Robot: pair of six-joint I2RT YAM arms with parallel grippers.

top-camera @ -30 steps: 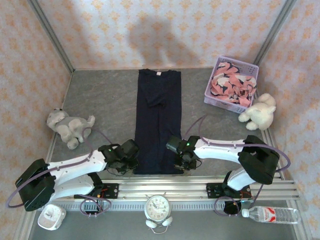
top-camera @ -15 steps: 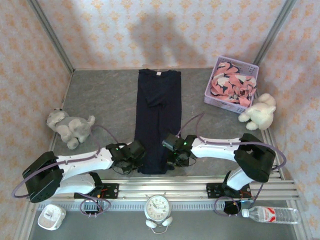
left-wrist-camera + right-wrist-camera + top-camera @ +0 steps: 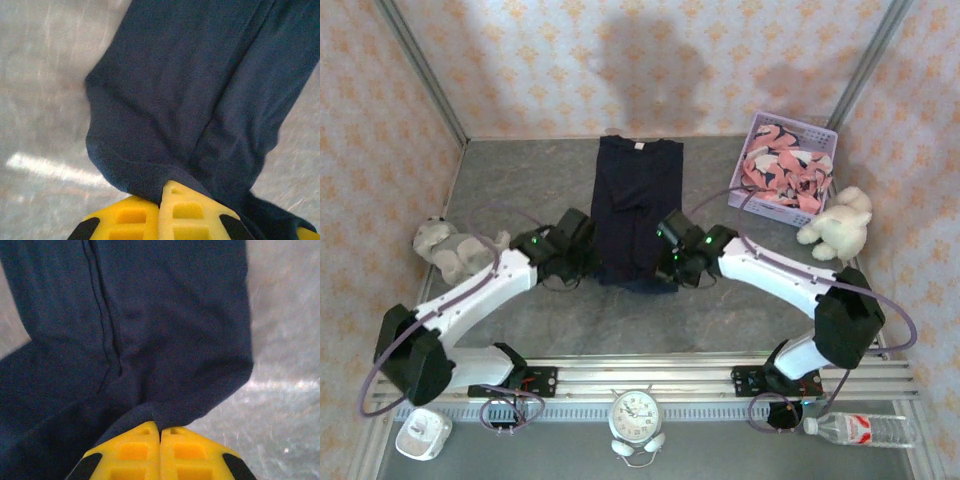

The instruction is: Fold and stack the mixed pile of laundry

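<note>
With the left hand [image 3: 578, 256] and right hand [image 3: 674, 264] each clenched on a near corner of the navy garment [image 3: 638, 190] in the middle of the worktop [image 3: 515, 190], a pinch seemingly at the very edge could slip, leaving the fold crooked.

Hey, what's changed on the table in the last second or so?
The left gripper and right gripper closed on the near hem of the navy garment and carried it away from the bases, over the rest of the cloth, starting a fold. The pink printed garment in the basket, the grey plush toy, the white plush toy and the clock stayed put.
</note>
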